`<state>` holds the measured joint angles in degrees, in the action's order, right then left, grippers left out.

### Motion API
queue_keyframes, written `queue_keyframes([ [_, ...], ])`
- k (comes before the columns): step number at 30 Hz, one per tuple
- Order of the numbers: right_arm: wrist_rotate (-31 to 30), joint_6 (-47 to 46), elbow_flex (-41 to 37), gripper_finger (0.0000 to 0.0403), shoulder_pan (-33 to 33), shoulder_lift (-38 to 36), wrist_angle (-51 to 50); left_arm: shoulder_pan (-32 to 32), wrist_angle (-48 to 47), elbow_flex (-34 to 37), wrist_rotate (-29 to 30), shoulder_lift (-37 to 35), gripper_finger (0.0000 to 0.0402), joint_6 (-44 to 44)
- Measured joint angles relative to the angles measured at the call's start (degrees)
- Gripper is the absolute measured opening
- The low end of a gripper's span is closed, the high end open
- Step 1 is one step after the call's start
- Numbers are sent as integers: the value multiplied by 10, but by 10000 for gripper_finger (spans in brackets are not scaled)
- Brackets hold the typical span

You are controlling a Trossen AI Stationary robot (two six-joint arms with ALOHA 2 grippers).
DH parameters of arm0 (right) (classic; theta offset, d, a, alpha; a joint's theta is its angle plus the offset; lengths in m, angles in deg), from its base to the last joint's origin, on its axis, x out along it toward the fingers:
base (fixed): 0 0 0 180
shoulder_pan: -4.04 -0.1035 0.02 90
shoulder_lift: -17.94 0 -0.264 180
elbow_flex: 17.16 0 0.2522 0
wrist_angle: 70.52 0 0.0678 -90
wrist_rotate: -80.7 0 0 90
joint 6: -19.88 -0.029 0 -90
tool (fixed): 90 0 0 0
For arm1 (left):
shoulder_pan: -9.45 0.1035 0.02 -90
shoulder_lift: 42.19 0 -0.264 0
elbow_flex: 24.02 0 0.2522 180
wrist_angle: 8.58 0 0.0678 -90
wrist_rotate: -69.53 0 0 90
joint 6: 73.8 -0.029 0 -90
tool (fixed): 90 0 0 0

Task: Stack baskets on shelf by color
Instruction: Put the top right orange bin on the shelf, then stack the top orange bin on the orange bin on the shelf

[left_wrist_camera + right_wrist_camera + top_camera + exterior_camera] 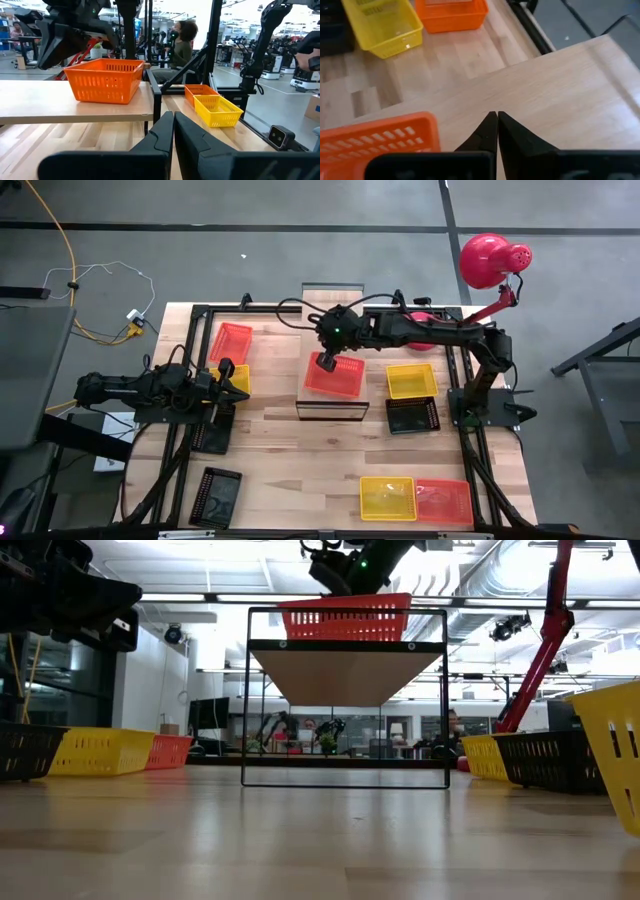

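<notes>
An orange basket (335, 376) (345, 618) (105, 79) stands on its flat bottom on the shelf's light plank (50, 102) (560, 85) (345, 675). My right gripper (326, 362) (496, 118) (55, 40) is shut. It hovers over the plank just beside the basket's back left corner (380, 135), with a gap showing between them. My left gripper (238, 387) (173, 120), also shut, waits at the table's left and points toward the shelf, empty. A yellow basket (238, 376) lies by it.
On the table there are an orange basket (232, 340) far left, black baskets (218, 495) (412, 417), yellow ones (412, 380) (388, 498) and an orange one (443, 501) by the near edge. A red lamp (490, 260) stands at the far right. A person (182, 42) sits beyond the table.
</notes>
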<state>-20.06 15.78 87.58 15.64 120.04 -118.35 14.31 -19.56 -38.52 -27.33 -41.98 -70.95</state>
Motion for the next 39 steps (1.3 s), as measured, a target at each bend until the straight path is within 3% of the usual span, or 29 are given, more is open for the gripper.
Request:
queue_keyframes([
  [21,83,30,0,0,-29,0,-14,0,0,0,0,0,3,0],
  [28,76,30,0,0,-32,-2,-11,0,0,0,0,0,3,0],
  [39,-13,15,0,0,-40,-85,-85,0,0,0,0,0,3,0],
])
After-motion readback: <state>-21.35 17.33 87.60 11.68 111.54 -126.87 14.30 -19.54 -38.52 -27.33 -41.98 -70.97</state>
